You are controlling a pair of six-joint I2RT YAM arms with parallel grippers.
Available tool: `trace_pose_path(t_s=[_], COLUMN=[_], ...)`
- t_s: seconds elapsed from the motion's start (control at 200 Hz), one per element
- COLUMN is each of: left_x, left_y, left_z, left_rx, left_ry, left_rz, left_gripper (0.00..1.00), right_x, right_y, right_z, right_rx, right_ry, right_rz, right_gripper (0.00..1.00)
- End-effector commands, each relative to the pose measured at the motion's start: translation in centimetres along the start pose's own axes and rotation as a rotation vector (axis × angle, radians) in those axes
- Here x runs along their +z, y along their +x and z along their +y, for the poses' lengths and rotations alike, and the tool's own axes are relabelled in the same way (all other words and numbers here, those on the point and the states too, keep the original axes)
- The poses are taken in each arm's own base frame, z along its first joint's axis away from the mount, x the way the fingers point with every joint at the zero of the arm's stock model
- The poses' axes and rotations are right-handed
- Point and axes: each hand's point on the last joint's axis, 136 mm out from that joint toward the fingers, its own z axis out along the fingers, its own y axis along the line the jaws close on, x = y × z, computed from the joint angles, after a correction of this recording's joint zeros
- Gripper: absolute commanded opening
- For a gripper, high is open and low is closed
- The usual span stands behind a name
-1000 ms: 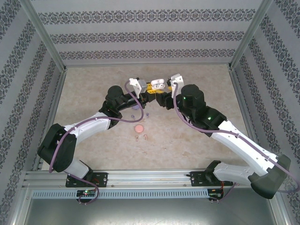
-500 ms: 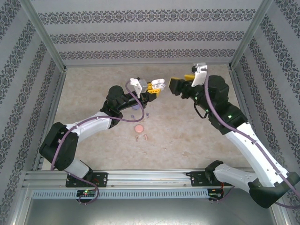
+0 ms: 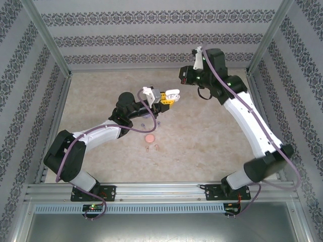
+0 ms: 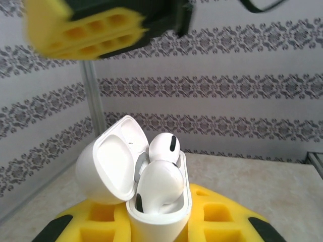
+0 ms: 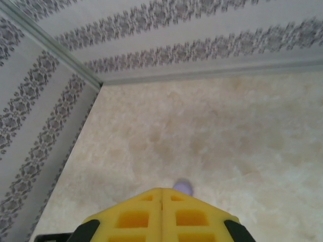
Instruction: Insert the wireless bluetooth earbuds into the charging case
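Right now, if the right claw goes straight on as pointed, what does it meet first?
Likely the beige stone-look tabletop, beside a small blurred purplish blob just past the tips of the right claw; depth unclear.

Two arms (image 3: 96, 133) (image 3: 247, 116) were counted at the counter (image 3: 212, 146). There was one white charging case (image 4: 108, 169), and it held two white earbuds (image 4: 164, 146) (image 4: 159, 182). On the counter lay one round pink case (image 3: 150, 137), two pinkish earbuds (image 3: 147, 148) (image 3: 157, 147) and two tiny purplish earbuds (image 3: 144, 124) (image 3: 158, 122).

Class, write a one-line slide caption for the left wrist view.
Left end effector grips an open white charging case holding two white earbuds.
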Motion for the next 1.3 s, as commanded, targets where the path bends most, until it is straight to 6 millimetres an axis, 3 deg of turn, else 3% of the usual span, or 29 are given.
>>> trace_pose_path(t_s=[0.0, 0.18, 0.375, 0.654, 0.834, 0.969, 1.069, 1.294], left_x=[0.6, 1.2, 1.5, 1.8, 2.1, 2.2, 2.3, 4.9], left_y=[0.3, 0.4, -0.2, -0.6, -0.4, 0.1, 1.0, 6.1], left_z=[-1.8, -1.6, -0.3, 1.4, 1.6, 1.6, 1.8, 3.4], left_rx=[0.037, 0.042, 0.059, 0.064, 0.042, 0.023, -0.001, -0.237], left_ry=[0.1, 0.094, 0.031, -0.055, -0.053, -0.055, -0.063, -0.061], left_rz=[0.014, 0.017, -0.015, -0.034, -0.039, -0.029, -0.009, 0.12], left_gripper=[0.0, 0.0, 0.0, 0.0, 0.0, 0.0, 0.0, 0.0], right_x=[0.7, 2.8, 2.6, -1.3, -4.3, -7.1, -8.6, -8.6], right_y=[1.1, 3.6, 7.5, 11.5, 10.0, 7.4, 7.0, 11.3], right_z=[1.0, 1.0, 0.4, 0.2, -0.6, -2.9, -6.0, -12.4], right_rx=[0.034, 0.044, 0.01, 0.027, 0.076, 0.147, 0.218, 0.333], right_ry=[-0.05, -0.048, 0.002, -0.003, 0.018, 0.085, 0.16, 0.311], right_rz=[0.116, 0.243, 0.336, 0.367, 0.242, 0.071, -0.024, -0.057], right_gripper=[0.0, 0.0, 0.0, 0.0, 0.0, 0.01, 0.06, 0.13])
